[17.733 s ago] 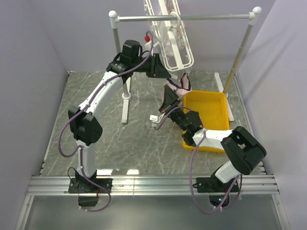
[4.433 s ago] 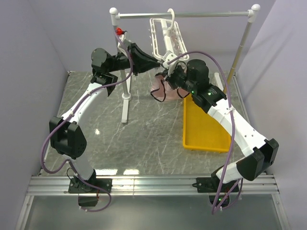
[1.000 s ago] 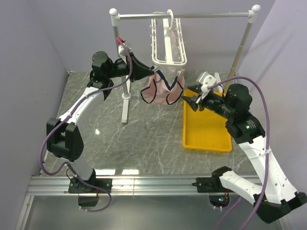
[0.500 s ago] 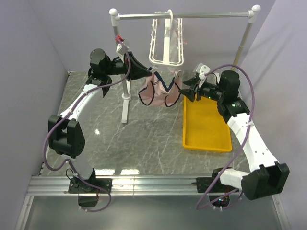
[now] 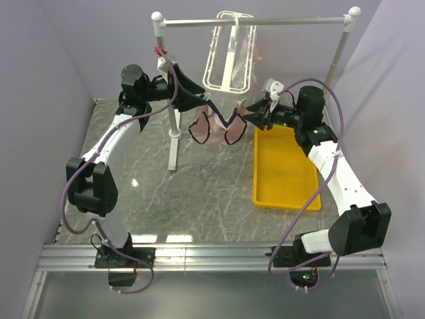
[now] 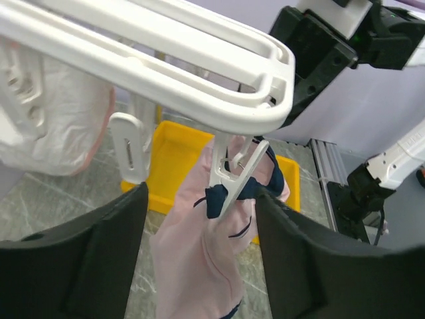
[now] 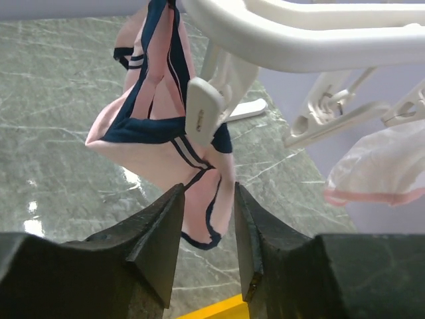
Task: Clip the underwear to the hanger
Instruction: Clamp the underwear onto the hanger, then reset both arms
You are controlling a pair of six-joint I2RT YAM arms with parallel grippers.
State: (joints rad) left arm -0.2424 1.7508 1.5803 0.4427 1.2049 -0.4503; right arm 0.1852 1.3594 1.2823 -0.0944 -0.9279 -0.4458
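From above, the underwear (image 5: 216, 125) hangs below the hanger (image 5: 229, 50), between the left gripper (image 5: 201, 100) and the right gripper (image 5: 255, 116). Left wrist view: a clip (image 6: 232, 183) bites its navy edge; the fingers are spread, empty. Right wrist view: the fingers are parted, holding nothing. I judge this piece clipped.

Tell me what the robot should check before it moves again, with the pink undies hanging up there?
1. The white bar-frame plastic hanger hooked on the grey metal rail: ok.
2. A white plastic clip biting the pale pink navy-trimmed fabric underwear: ok.
3. The clip in the right wrist view biting the navy trim: ok.
4. The left pincer open, off the underwear: ok.
5. The right pincer clear of the underwear: cannot tell.
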